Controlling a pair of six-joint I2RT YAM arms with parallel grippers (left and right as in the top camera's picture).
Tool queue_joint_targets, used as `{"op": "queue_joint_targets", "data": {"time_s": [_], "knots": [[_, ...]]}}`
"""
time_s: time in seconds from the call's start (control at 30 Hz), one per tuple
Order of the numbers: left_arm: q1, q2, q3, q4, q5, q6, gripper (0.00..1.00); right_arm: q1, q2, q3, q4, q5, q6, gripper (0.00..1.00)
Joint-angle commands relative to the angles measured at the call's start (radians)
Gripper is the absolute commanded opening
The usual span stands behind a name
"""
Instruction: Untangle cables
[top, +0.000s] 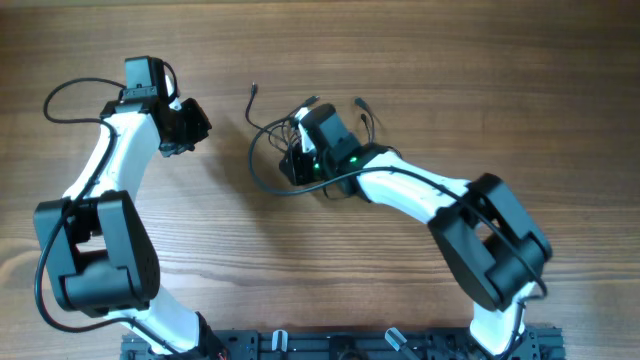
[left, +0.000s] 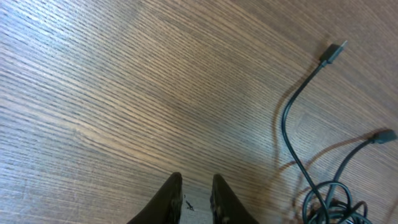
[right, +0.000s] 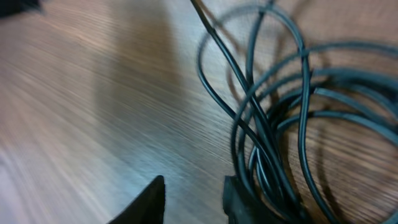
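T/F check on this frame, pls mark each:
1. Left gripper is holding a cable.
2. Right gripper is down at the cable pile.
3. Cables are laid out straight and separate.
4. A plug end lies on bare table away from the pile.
1. False. The left gripper has nothing between its fingers; the cables lie off to one side of it.
2. True. The right gripper is right at the pile, with cords running past one finger.
3. False. They loop and cross one another in a bunch.
4. True. One plug rests on the table, its cord trailing back to the bunch.
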Motion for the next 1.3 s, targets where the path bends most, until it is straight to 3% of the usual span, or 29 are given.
{"op": "queue_joint_targets", "data": {"time_s": [0.0, 0.23, 0.43, 0.73, 1.1, 1.27], "knots": [[0.002, 0.007, 0.006, 0.012, -0.009, -0.019, 0.18, 0.014, 0.05, 0.006, 0.013, 0.034, -0.016, 0.38], [0.002, 0.007, 0.006, 0.011, -0.009, -0.019, 0.19, 0.017, 0.089, 0.006, 0.042, 0.059, -0.018, 0.39], [0.002, 0.007, 0.006, 0.012, -0.009, -0.019, 0.19, 0.02, 0.097, 0.006, 0.089, 0.047, -0.018, 0.47], [0.002, 0.007, 0.006, 0.016, 0.005, -0.019, 0.2, 0.072, 0.097, 0.006, 0.104, -0.051, 0.011, 0.47], [0.002, 0.007, 0.006, 0.017, 0.006, -0.019, 0.2, 0.081, 0.093, 0.008, 0.182, 0.035, 0.016, 0.48], [0.002, 0.007, 0.006, 0.019, 0.006, -0.019, 0.2, 0.068, -0.01, 0.016, 0.182, 0.059, 0.037, 0.47]]}}
